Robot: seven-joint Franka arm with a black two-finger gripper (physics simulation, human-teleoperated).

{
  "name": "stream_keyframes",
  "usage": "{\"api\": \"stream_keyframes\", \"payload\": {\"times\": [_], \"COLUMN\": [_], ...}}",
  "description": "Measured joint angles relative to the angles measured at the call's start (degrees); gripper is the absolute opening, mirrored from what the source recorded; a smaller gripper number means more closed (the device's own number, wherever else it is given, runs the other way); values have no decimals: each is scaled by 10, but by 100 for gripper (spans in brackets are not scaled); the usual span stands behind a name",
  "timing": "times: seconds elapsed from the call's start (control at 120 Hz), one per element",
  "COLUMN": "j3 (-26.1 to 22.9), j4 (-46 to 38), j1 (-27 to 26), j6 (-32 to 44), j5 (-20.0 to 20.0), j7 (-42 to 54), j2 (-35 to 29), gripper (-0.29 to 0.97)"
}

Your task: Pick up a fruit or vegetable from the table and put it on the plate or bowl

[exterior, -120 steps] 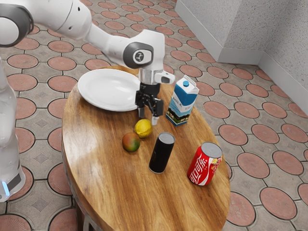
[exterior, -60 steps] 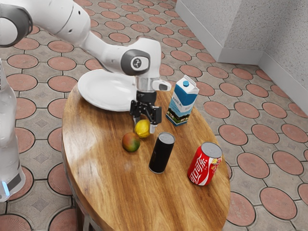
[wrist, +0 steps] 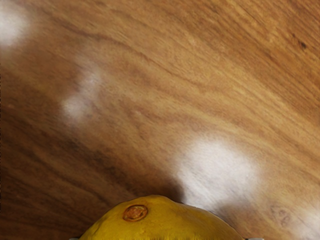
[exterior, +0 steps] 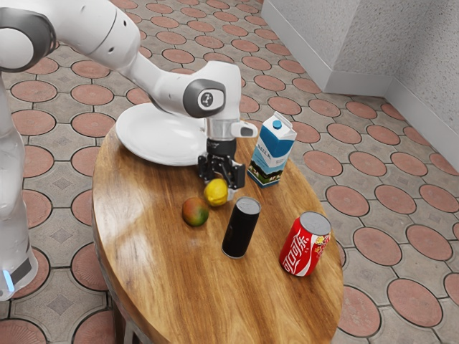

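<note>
Exterior view: bare white plate (exterior: 154,136) at 10 o'clock of the lemon (exterior: 216,192). Lemon on the counter (exterior: 165,272), outside the plate. Fingers (exterior: 231,185) closed against the lemon's sides, gripping it. Mango (exterior: 195,211) at the lemon's 8 o'clock, milk carton (exterior: 272,150) at 2. Lower around the lemon than half a second ago.

Wrist view: lemon (wrist: 160,220) just under the hand, on the wood-grain counter (wrist: 150,75).

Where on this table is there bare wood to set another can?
Bare wood: the near end of the table, in front of the mango and black can; also the strip between plate and mango at the exterior view's left. Crowded: around the lemon under the pincer, beside the carton.
</note>
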Motion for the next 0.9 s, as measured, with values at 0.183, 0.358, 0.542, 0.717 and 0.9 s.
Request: {"api": "stream_keyframes", "payload": {"times": [0.183, 0.358, 0.542, 0.717, 0.9], "j3": [-12, -14, -41, -43, -43], "j4": [0, -3, -77, -73, -41], "j1": [-11, 86, 257, 338, 344], "j6": [7, 1, -21, -34, -39], "j5": [50, 77, 83, 83, 77], "j7": [-36, -69, -91, -95, -74], "j2": [-114, -150, -238, -207, -195], "gripper": [33, 33, 33, 34, 58]}}
